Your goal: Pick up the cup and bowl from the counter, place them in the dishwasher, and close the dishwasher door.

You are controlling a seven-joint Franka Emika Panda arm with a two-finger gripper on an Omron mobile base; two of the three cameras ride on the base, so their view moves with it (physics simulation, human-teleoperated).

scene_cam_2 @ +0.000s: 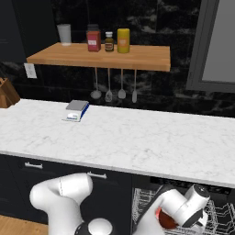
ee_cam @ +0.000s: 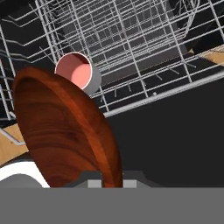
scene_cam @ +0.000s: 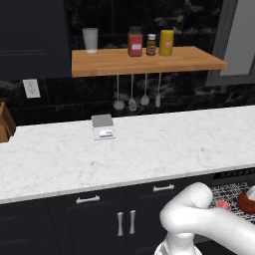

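I have the arm down at the dishwasher [scene_cam_2: 215, 215], below the worktop's front edge, its wire rack [ee_cam: 131, 39] pulled out over the lowered dishwasher door [ee_cam: 175, 131]. The gripper [scene_cam_2: 172, 219] pinches the brown wooden bowl [ee_cam: 65, 131] by its rim, jaws narrow; I judge it rigid, light and smooth, so a rim hold may slip. The cup [ee_cam: 78, 72] already sits in the rack.

I see the reddish-brown wooden bowl [ee_cam: 65, 131] tilted on edge above the silvery wire rack [ee_cam: 131, 39]. The grey cup with pink inside [ee_cam: 78, 72] lies inside that rack, near its front edge.
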